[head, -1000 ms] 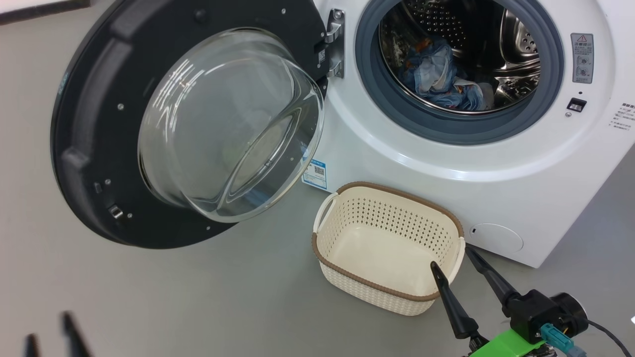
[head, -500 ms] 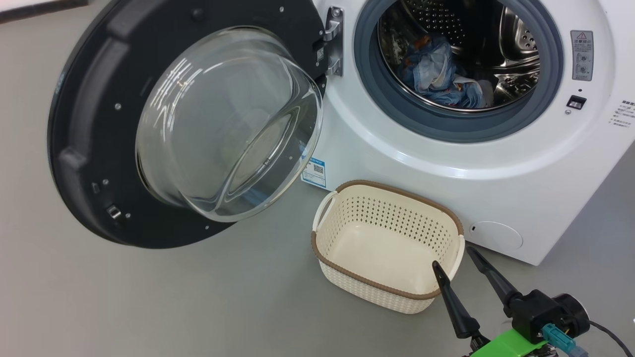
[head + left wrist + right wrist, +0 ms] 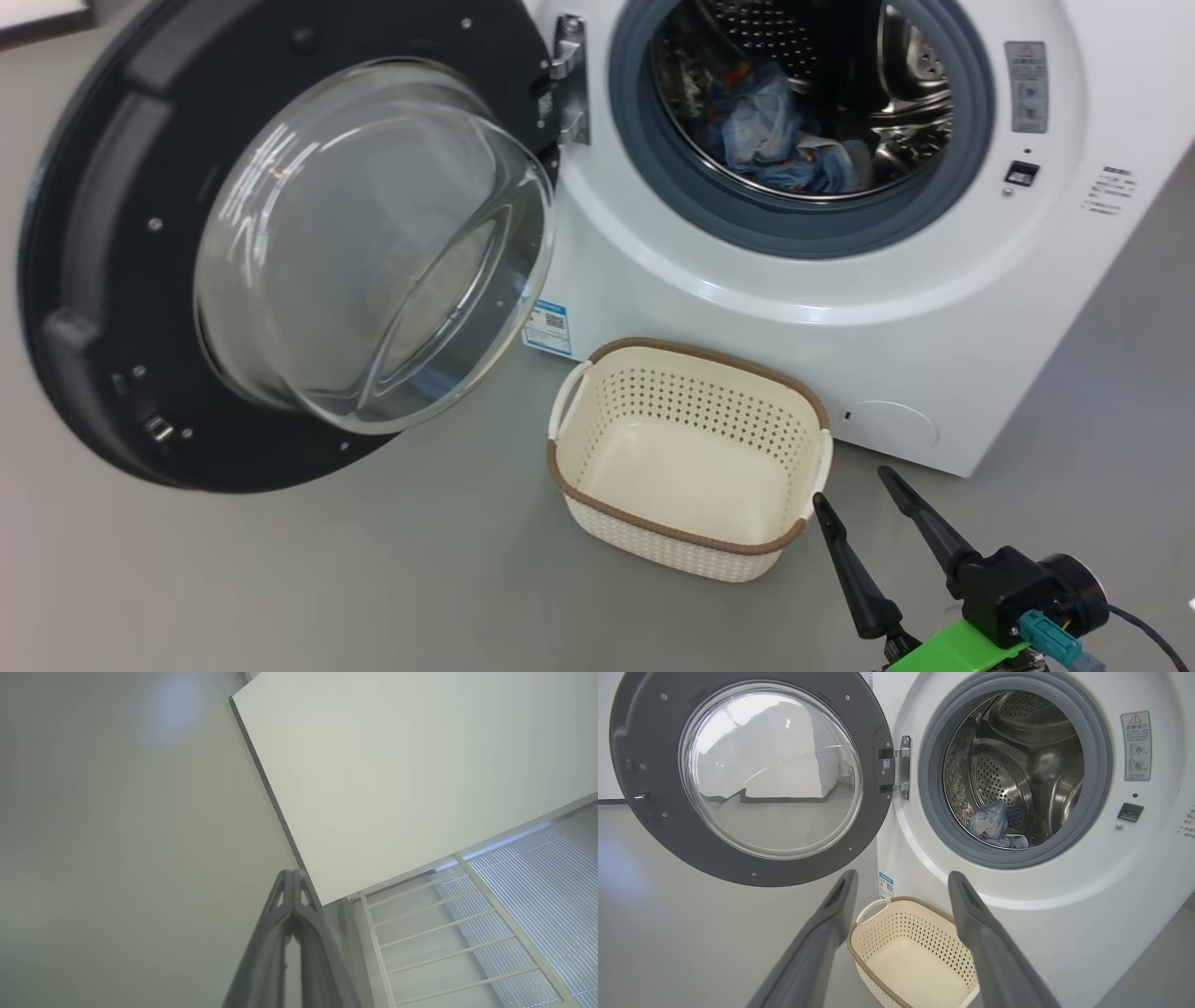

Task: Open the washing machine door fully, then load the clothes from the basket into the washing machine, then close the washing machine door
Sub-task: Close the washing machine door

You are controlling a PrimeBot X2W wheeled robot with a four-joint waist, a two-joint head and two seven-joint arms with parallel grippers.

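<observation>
The washing machine stands with its door swung wide open to the left. Light blue clothes lie inside the steel drum. In front of the machine the cream basket sits on the floor with nothing in it. My right gripper is open, low and just right of the basket, its fingers apart and empty. In the left wrist view my left gripper is shut, fingertips together, holding nothing and pointing at a pale wall.
Grey floor spreads to the left and in front of the basket. A white wall panel and a ribbed translucent partition lie ahead of the left gripper.
The head camera has turned, shifting the whole scene left. The left gripper's fingers, seen open at the lower left a second ago, have left the head view. The right gripper has moved slightly right, away from the basket.
</observation>
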